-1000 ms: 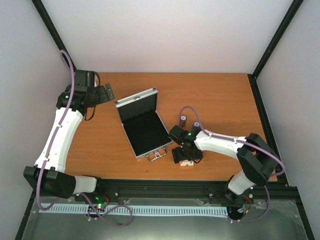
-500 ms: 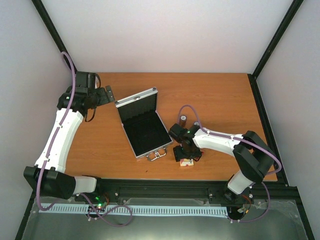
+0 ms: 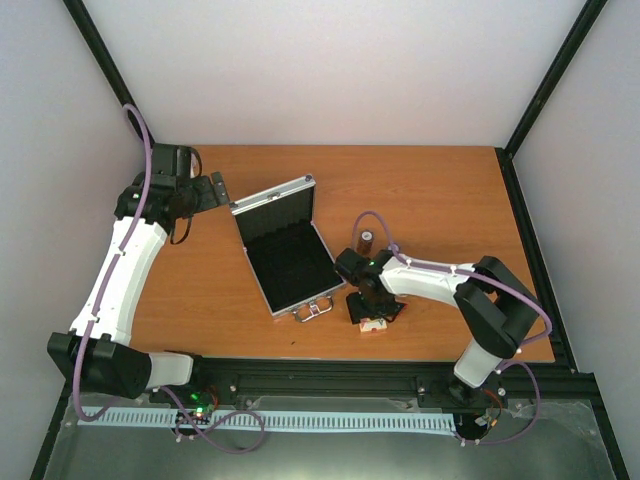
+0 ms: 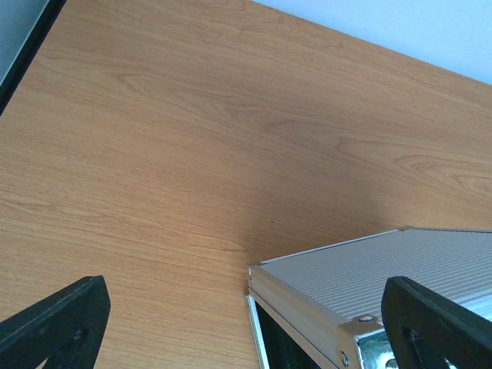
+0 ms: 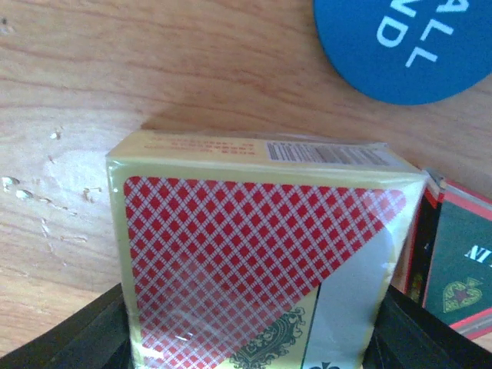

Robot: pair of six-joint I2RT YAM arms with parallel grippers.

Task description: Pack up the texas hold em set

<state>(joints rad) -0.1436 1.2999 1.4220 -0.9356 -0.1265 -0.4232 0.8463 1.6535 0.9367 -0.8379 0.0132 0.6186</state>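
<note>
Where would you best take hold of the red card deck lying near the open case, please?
Across its two long edges, from straight above: the card deck lies flat, patterned face up, so those edges probably give parallel surfaces. The right pincer straddles them; mind the green box beside one edge.

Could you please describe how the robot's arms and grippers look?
The left arm and right arm have white shells with black joints; a purple cable loops along each. The right arm shows a small green light. The left gripper and right gripper are black, two-fingered.
</note>
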